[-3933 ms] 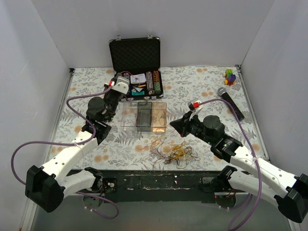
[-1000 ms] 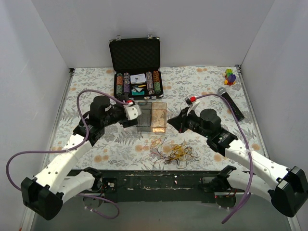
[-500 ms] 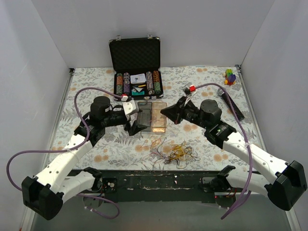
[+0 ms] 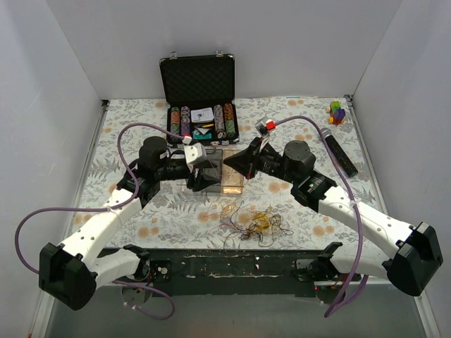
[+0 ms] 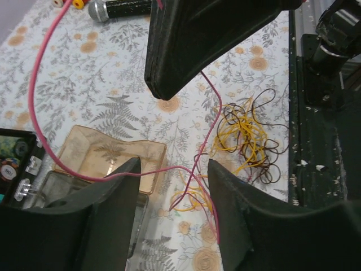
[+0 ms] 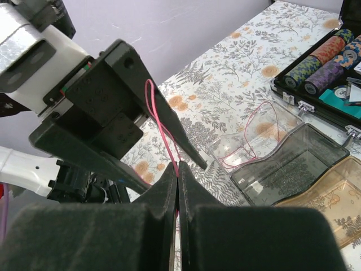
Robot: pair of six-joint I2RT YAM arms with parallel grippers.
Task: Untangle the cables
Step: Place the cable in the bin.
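Note:
A tangle of yellow, brown and purple cables (image 4: 254, 222) lies on the flowered table near the front edge, and shows in the left wrist view as the cable tangle (image 5: 248, 132). A thin pink cable (image 5: 209, 130) rises from it. My right gripper (image 6: 177, 166) is shut on this pink cable (image 6: 161, 121) and hangs above the trays, tip to tip with my left gripper (image 4: 208, 176). My left gripper (image 5: 172, 169) has its jaws apart, and the pink cable runs through the gap without being pinched. More pink cable lies in the clear tray (image 6: 254, 132).
Three shallow trays sit mid-table: clear, grey (image 6: 299, 164) and amber (image 5: 113, 158). An open black case of poker chips (image 4: 201, 105) stands behind them. A microphone (image 4: 338, 149) and a small coloured toy (image 4: 337, 111) lie at the back right.
My right gripper has swung left with the pink cable, up to the left gripper. The left gripper has turned over the trays and its jaws have opened.

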